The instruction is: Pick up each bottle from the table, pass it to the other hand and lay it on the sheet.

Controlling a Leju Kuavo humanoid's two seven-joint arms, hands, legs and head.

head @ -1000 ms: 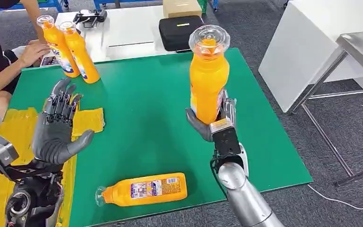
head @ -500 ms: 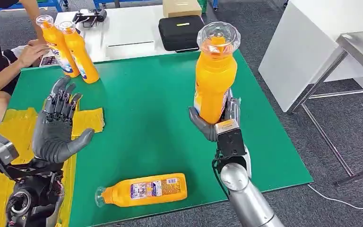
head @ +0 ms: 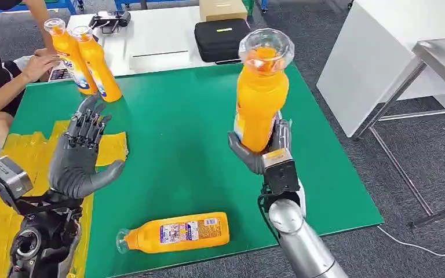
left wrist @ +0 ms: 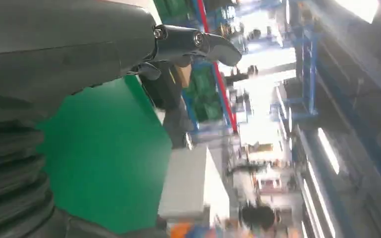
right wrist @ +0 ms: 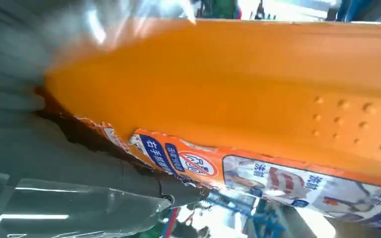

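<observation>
Now, left to right: yellow sheet (head: 109, 147) at table's left edge, drop zone; left hand (head: 84, 152) raised over it, palm toward centre, fingers spread wide, holding nothing, likely poised to receive; two upright bottles (head: 87, 58) behind, near person's hand (head: 39, 62); lying bottle (head: 177, 231) near front edge of green table (head: 174, 139); right hand (head: 263, 149) grips held bottle (head: 261, 95) low on body, lifted upright for handover; orange, clear cap, printed label, tilted slightly
</observation>
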